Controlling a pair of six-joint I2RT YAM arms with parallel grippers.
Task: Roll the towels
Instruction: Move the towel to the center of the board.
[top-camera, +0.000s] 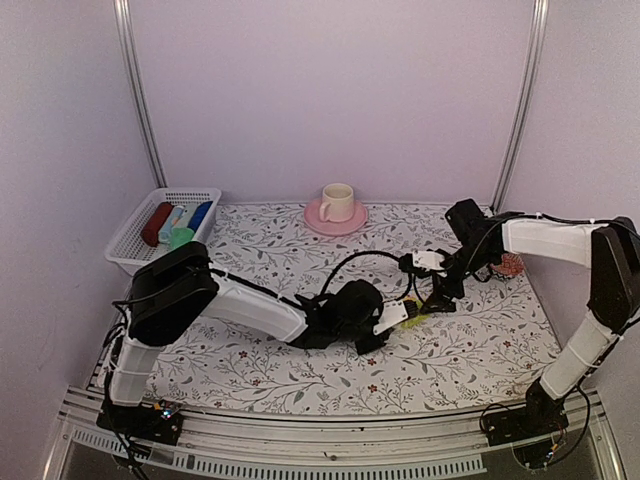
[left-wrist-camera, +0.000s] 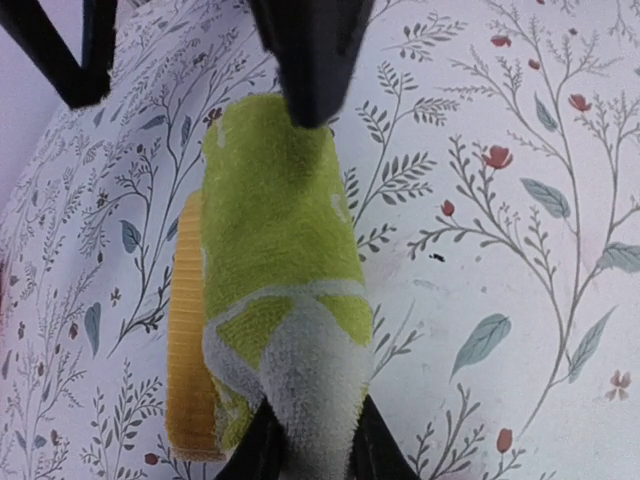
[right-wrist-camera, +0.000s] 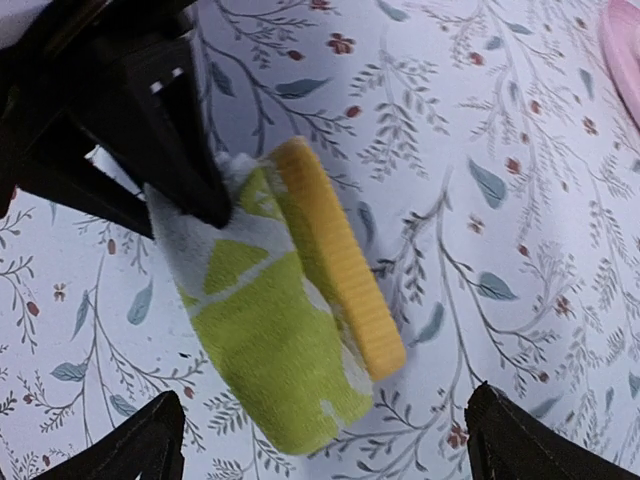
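Observation:
A rolled towel (left-wrist-camera: 275, 230), green with pale marks and a ribbed yellow band (right-wrist-camera: 340, 270) along one side, lies on the floral table mid-right (top-camera: 412, 318). My left gripper (left-wrist-camera: 312, 445) is shut on its pale near end, one black finger on each side. My right gripper (right-wrist-camera: 325, 445) stands wide open at the roll's far end, its fingers (right-wrist-camera: 130, 440) apart and off the cloth. In the top view the two grippers, left (top-camera: 395, 318) and right (top-camera: 432, 300), meet over this roll. A plain green roll (top-camera: 181, 238) lies in the basket.
A white basket (top-camera: 130, 245) at the back left holds dark red, pale blue and deep blue rolls. A pink saucer with a cream cup (top-camera: 336, 212) stands at the back centre. A small reddish object (top-camera: 511, 264) lies behind the right arm.

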